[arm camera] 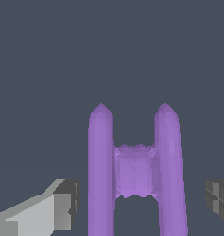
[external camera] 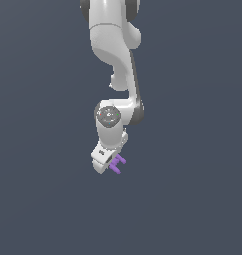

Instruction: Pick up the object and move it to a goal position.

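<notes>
1. The white arm (external camera: 115,45) reaches down the middle of the exterior view, over a plain dark grey ground (external camera: 192,199).
2. The gripper (external camera: 108,167) sits at the arm's lower end, tilted.
3. The purple H-shaped object (external camera: 117,164) pokes out at the gripper's tip, toward the exterior view's right.
4. In the wrist view, the object's (arm camera: 134,175) two rods stand parallel, joined by a short crossbar, between the fingers (arm camera: 65,203).
5. The fingers stand apart from the rods on both sides: spread wide, not gripping.
</notes>
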Action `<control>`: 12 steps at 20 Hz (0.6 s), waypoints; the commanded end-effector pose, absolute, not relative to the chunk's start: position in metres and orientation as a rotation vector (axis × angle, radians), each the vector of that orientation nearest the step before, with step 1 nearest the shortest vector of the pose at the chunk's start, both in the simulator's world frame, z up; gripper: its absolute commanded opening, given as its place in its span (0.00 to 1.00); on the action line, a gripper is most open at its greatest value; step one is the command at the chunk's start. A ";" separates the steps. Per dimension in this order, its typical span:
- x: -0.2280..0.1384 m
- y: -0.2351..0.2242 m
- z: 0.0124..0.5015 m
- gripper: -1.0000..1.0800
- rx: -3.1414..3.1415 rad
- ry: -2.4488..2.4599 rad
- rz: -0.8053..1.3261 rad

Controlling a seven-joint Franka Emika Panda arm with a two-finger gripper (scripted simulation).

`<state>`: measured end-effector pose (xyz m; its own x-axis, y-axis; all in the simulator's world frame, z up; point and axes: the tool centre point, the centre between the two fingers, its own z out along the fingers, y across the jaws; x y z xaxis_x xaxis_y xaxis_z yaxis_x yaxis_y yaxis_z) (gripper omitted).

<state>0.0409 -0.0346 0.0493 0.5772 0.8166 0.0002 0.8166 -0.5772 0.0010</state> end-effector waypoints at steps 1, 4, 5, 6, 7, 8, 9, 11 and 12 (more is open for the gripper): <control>0.040 -0.034 0.036 0.96 2.789 1.446 -0.001; 0.040 -0.035 0.022 0.96 2.788 1.448 0.000; 0.040 -0.034 0.019 0.96 2.787 1.449 0.000; 0.040 -0.034 0.017 0.96 2.787 1.449 0.000; 0.040 -0.034 0.015 0.96 2.787 1.449 0.000; 0.040 -0.035 0.014 0.96 2.787 1.449 0.000; 0.041 -0.035 0.014 0.96 2.787 1.449 0.000; 0.041 -0.035 0.014 0.00 2.787 1.449 0.000; 0.041 -0.035 0.014 0.00 2.787 1.449 0.000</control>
